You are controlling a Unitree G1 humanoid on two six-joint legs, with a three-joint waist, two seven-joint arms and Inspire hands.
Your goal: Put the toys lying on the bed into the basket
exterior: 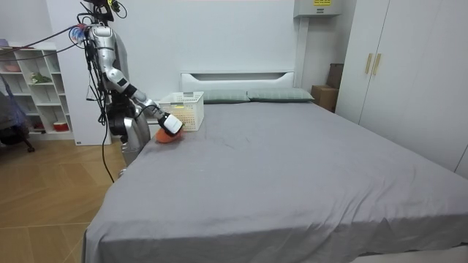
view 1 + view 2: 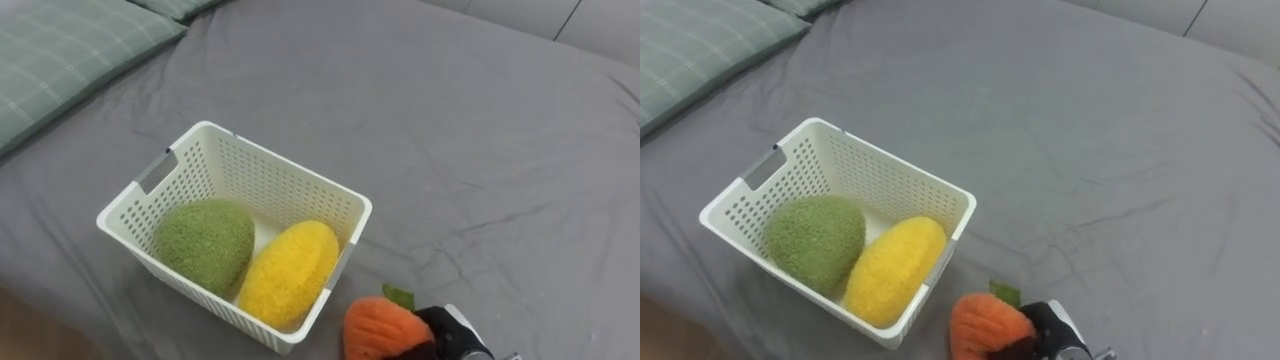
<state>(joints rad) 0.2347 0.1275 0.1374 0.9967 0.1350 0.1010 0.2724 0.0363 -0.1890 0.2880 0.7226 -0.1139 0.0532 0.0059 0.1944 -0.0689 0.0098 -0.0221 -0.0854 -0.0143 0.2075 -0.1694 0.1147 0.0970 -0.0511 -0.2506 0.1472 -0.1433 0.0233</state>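
Silver-grey torso and arms, black right hand (image 2: pixel 432 325) with white wrist cuff, dark cables, possibly coloured straps overhead

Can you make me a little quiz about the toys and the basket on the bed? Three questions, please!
1. How many toys lie in the white basket? A) one B) two C) three
2. True or false: the orange toy is already in the basket.
3. Fill in: the toy beside the green toy in the basket is ____.
Key: 1 B. 2 False: it is outside, beside the basket on the grey bed, held in the right hand. 3 Yellow: the yellow toy.
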